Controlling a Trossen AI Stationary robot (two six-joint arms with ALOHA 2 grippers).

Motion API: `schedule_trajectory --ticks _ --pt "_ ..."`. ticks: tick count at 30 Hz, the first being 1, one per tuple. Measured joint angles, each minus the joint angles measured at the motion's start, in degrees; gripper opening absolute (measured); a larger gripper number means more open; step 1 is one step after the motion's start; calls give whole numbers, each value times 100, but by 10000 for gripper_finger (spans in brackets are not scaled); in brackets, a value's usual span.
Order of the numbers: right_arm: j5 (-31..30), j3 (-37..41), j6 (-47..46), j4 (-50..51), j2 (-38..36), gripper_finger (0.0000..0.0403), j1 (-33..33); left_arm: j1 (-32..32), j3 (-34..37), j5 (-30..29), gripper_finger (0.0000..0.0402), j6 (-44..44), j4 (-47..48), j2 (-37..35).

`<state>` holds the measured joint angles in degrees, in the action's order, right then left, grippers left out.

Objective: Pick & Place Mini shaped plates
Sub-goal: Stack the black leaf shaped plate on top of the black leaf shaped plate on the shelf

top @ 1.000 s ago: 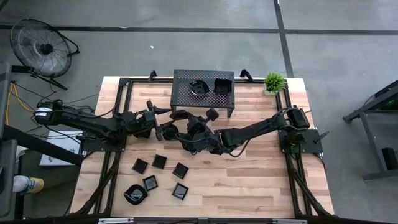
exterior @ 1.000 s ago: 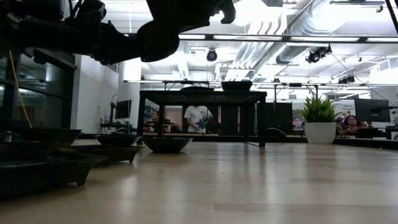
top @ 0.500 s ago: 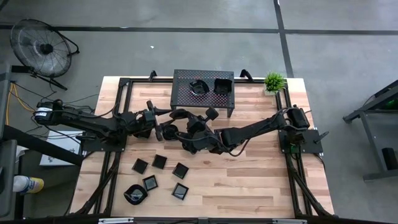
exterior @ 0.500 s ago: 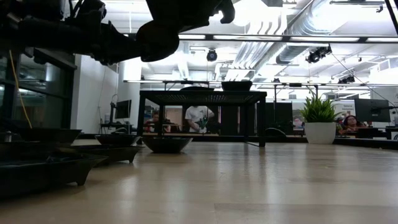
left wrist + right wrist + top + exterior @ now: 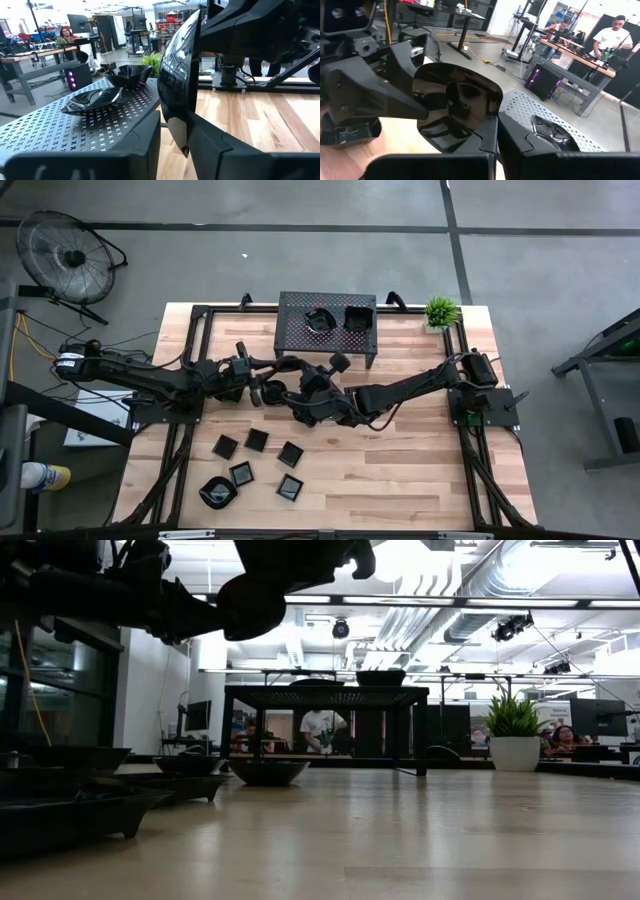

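Observation:
A glossy black mini plate (image 5: 455, 107) hangs on edge above the table's middle, between both grippers. My left gripper (image 5: 176, 137) reaches in from the left and is closing on it. My right gripper (image 5: 492, 136) comes from the right and is shut on the same plate (image 5: 175, 85). In the high view the two grippers (image 5: 262, 378) (image 5: 300, 395) meet in front of the rack (image 5: 327, 320). Two more plates (image 5: 318, 320) (image 5: 358, 317) rest on the rack's perforated top. Several others (image 5: 257, 440) sit flat on the table at the near left. My left gripper has the plate's rim (image 5: 180, 144) between its two fingers (image 5: 210, 150), one on each side. The fingers come in level from the table's left. The plate stands on edge, clear of the table. My right gripper pinches the plate's rim (image 5: 487, 122) between its two shut fingers (image 5: 520, 145), on the side away from the left gripper. The fingers reach in about level from the table's right. The plate stands on edge, lifted clear of the table.
The black rack on legs (image 5: 325, 695) stands at the far middle, just beyond the grippers. A potted plant (image 5: 440, 310) sits at the far right corner. Bare wood lies across the table's near right (image 5: 420, 470). A fan (image 5: 70, 255) stands on the floor, off the table.
My left gripper's fingers have drawn closer together around the plate that my right gripper holds up. Neither arm has shifted, and the plate has stayed where it was.

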<state>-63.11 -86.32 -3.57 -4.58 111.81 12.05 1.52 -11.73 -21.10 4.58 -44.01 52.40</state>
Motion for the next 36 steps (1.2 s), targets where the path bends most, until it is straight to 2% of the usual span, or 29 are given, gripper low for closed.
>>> schedule_trajectory --ticks 17,26,31,36 --pt "87 0 0 4 0 0 3 -7 0 -51 6 -13 9 0" --pt "245 0 -5 9 0 2 5 -7 0 -50 3 -11 52 -2" --pt "359 -1 -27 -97 2 25 1 0 -4 73 2 9 39 -2" --pt "526 -4 238 -468 2 71 7 0 -4 81 2 9 44 -2"
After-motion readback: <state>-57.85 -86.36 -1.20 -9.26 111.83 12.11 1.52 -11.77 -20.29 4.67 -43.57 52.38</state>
